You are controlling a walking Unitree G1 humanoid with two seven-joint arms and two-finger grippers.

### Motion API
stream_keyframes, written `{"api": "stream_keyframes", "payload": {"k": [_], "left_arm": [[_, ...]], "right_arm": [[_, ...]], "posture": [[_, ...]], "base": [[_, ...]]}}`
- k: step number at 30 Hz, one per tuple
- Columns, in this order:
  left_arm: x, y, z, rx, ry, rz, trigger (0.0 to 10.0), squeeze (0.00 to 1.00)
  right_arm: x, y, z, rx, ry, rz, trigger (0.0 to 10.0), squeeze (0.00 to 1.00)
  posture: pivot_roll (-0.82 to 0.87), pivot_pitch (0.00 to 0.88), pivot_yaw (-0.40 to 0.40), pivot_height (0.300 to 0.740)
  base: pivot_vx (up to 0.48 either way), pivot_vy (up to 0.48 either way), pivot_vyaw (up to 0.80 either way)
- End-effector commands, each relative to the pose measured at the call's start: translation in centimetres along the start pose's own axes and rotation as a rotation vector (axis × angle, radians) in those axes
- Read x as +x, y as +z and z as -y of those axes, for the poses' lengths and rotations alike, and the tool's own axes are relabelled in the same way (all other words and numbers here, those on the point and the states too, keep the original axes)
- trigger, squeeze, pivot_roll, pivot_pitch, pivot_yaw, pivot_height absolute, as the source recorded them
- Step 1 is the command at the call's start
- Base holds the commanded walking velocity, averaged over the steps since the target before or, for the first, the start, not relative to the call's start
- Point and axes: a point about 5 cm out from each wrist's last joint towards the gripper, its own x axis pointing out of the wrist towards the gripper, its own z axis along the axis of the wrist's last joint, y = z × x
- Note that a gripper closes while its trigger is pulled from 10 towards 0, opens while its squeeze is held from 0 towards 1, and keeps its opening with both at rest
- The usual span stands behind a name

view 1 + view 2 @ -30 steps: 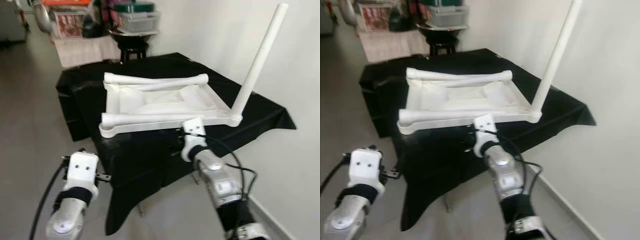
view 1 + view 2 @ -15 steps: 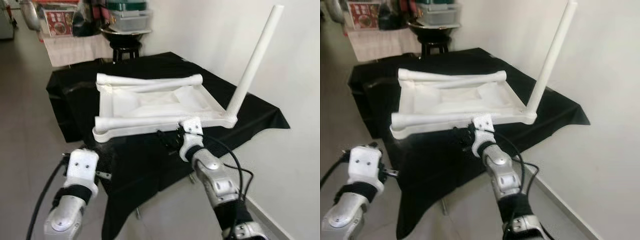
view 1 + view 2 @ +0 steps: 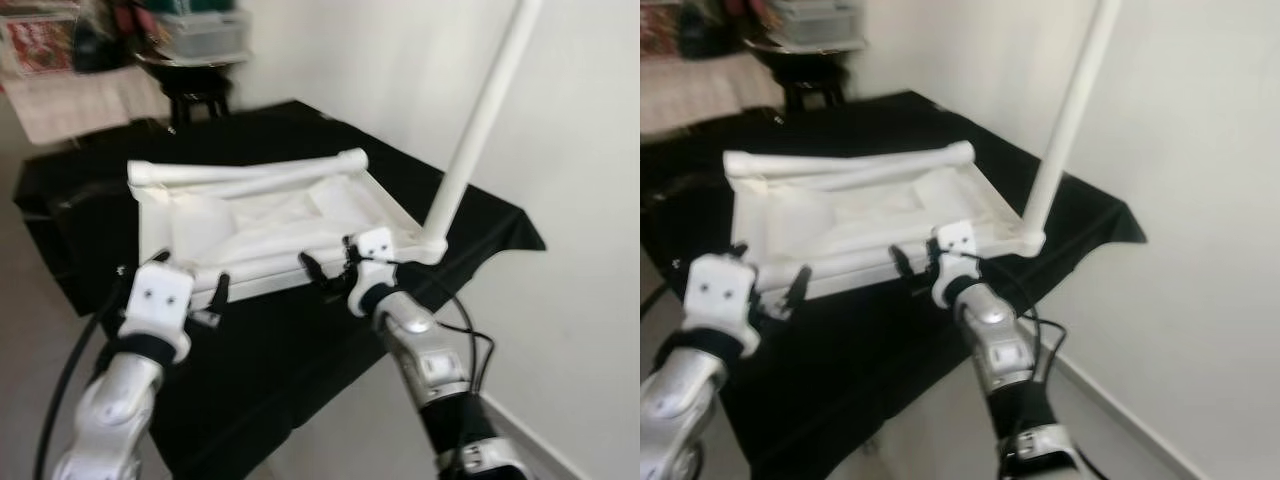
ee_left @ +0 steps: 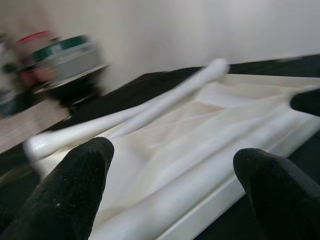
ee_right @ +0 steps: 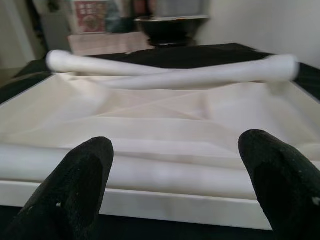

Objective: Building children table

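White tabletop [image 3: 270, 215] lies upside down on the black-draped counter [image 3: 480, 215]; one leg [image 3: 480, 110] stands upright at its corner, loose legs [image 3: 250, 170] rest across it. Left pincer [image 3: 215, 292] and right pincer [image 3: 325, 268] are both spread wide at its near edge, holding nothing.

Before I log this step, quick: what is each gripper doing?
Left gripper: open, holding nothing, at the near edge of the white tabletop.
Right gripper: open, holding nothing, at the same edge.
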Motion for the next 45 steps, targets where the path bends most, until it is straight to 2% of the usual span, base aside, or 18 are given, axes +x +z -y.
{"api": "stream_keyframes", "payload": {"k": [1,2,3,4,5,6,8,10,12,16,21,22,27,30,36,43,44,45], "left_arm": [[0.3,0.9,0.1,0.107,-0.141,-0.007,10.0,0.0],[0.3,0.9,0.1,0.107,-0.141,-0.007,10.0,0.0],[0.3,1.1,-0.3,0.273,-0.264,-0.045,10.0,0.0],[0.3,1.1,-0.3,0.273,-0.264,-0.045,10.0,0.0],[0.3,1.1,-1.0,0.421,-0.356,-0.099,10.0,0.0],[0.3,0.5,-3.8,0.672,-0.494,-0.283,10.0,0.0],[0.3,0.5,-3.8,0.672,-0.494,-0.283,10.0,0.0],[0.4,0.3,-6.6,0.84,-0.551,-0.448,10.0,0.0],[0.9,0.1,-8.6,0.911,-0.587,-0.585,10.0,0.0],[1.3,-0.1,-9.4,0.93,-0.611,-0.657,10.0,0.0],[3.2,-1.2,-10.5,0.966,-0.635,-0.773,10.0,0.0],[3.2,-1.2,-10.5,0.966,-0.635,-0.773,10.0,0.0],[6.3,-1.4,-10.0,0.904,-0.683,-0.764,10.0,0.0],[7.1,-1.9,-9.8,0.889,-0.74,-0.777,10.0,0.0],[7.7,-2.5,-9.7,0.865,-0.771,-0.805,10.0,0.0],[8.1,-3.7,-10.0,0.902,-0.823,-0.894,10.0,0.0],[8.1,-3.8,-10.0,0.9,-0.841,-0.9,6.0,0.0],[8.2,-4.0,-9.9,0.896,-0.853,-0.904,1.3,0.0]], "right_arm": [[-0.1,-0.2,0.4,0.03,-0.011,-0.013,10.0,0.0],[-0.1,-0.2,0.4,0.03,-0.011,-0.013,10.0,0.0],[-0.1,-0.2,0.5,0.035,-0.008,-0.015,10.0,0.0],[-0.1,-0.2,0.5,0.035,-0.008,-0.015,10.0,0.0],[-0.1,-0.2,0.5,0.033,-0.003,-0.016,10.0,0.0],[0.0,-0.1,0.5,0.012,0.011,-0.02,10.0,0.0],[0.0,-0.1,0.5,0.012,0.011,-0.02,10.0,0.0],[0.1,-0.1,0.4,-0.005,0.026,-0.03,10.0,0.0],[0.1,-0.2,0.3,-0.014,0.046,-0.046,10.0,0.0],[0.1,-0.2,0.2,-0.017,0.058,-0.052,10.0,0.0],[0.2,0.0,-0.1,-0.026,0.079,-0.056,10.0,0.0],[0.2,0.0,-0.1,-0.026,0.079,-0.056,10.0,0.0],[0.0,-0.3,-0.8,-0.023,0.107,-0.072,10.0,0.0],[-0.1,-0.3,-0.8,-0.021,0.111,-0.078,10.0,0.0],[-0.2,-0.3,-0.7,-0.019,0.109,-0.081,10.0,0.0],[-0.4,-0.2,-0.4,-0.013,0.1,-0.089,10.0,0.0],[-0.5,-0.2,-0.4,-0.012,0.098,-0.09,10.0,0.0],[-0.5,-0.2,-0.4,-0.011,0.097,-0.091,10.0,0.0]], "posture": [[-0.06,0.007,-0.088,0.74],[-0.06,0.007,-0.088,0.74],[-0.06,0.007,-0.088,0.74],[-0.06,0.007,-0.088,0.74],[-0.05,0.0,-0.093,0.74],[-0.05,0.0,-0.083,0.74],[-0.05,0.0,-0.083,0.74],[-0.05,0.0,-0.077,0.74],[-0.06,0.0,-0.067,0.74],[-0.06,0.0,-0.066,0.74],[-0.07,0.0,-0.063,0.74],[-0.07,0.0,-0.063,0.74],[-0.06,0.007,-0.073,0.74],[-0.07,0.017,-0.073,0.74],[-0.07,0.022,-0.073,0.74],[-0.08,0.036,-0.074,0.74],[-0.08,0.038,-0.074,0.74],[-0.08,0.038,-0.074,0.74]], "base": [[0.0,0.0,0.0],[0.0,0.0,0.0],[0.0,0.0,0.0],[0.0,0.0,0.0],[0.0,0.0,0.0],[0.0,0.0,0.0],[0.0,0.0,0.0],[0.0,0.0,0.0],[0.0,0.0,0.0],[0.0,0.0,0.0],[0.0,0.0,0.0],[0.0,0.0,0.0],[0.0,0.0,0.0],[0.0,0.0,0.0],[0.0,0.0,0.0],[0.0,0.0,0.0],[0.0,0.0,0.0],[0.0,0.0,0.0]]}}
